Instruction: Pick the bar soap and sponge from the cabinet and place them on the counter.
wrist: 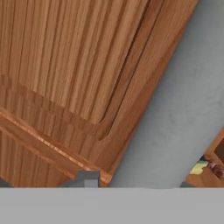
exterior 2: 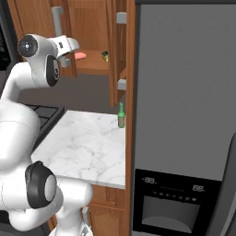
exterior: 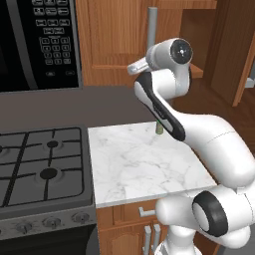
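The gripper (exterior 2: 69, 60) is raised at the cabinet (exterior: 114, 35), close to its grey bar handle (wrist: 175, 109); how far its jaws are apart cannot be told. Nearest lies 1 counter (exterior 2: 83, 143) with 1 green bottle (exterior 2: 121, 115). Farther, on the shelf, 1 bar soap (exterior 2: 80, 56) and 1 sponge (exterior 2: 105, 56).

white arm (exterior: 199, 134) bent upward, wrist raised high, fingers hidden from sight.

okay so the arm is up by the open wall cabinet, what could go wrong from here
The hand view sits tight against the cabinet door and its grey handle, so reaching in could scrape them. The bar soap lies near the shelf edge; a nudge might push it off. A green bottle on the counter could be toppled.
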Robot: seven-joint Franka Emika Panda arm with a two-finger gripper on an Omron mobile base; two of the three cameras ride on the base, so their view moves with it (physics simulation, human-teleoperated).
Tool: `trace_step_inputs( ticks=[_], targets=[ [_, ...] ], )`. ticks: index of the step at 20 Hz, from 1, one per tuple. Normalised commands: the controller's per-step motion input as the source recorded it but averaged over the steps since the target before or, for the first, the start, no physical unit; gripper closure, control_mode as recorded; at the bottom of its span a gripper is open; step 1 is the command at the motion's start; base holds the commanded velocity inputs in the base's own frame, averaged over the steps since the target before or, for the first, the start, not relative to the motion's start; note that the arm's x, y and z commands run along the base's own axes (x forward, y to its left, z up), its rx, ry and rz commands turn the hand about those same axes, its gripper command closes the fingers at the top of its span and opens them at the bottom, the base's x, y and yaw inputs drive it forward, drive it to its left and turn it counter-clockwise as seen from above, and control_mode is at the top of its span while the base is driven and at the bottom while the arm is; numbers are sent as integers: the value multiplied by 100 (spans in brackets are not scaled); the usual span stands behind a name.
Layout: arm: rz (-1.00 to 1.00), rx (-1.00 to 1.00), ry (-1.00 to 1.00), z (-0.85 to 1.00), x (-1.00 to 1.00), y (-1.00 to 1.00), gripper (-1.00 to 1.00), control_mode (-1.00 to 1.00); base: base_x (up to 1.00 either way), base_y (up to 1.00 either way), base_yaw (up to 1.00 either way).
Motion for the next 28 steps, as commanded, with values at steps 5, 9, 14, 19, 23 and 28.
trace_step_inputs(
  ticks=[5,9,14,19,23,28],
  targets=[
    [0,-14,1,-6,-33,87,100,-100,0,0,0],
    [0,-12,3,-8,-29,90,100,-100,0,0,0],
    [0,-11,2,-6,-35,88,100,-100,0,0,0],
    [0,-11,2,-9,-39,89,100,-100,0,0,0],
    [0,-9,3,-16,-42,91,100,-100,0,0,0],
    [-1,-8,4,-16,-37,93,100,-100,0,0,0]
  ],
)
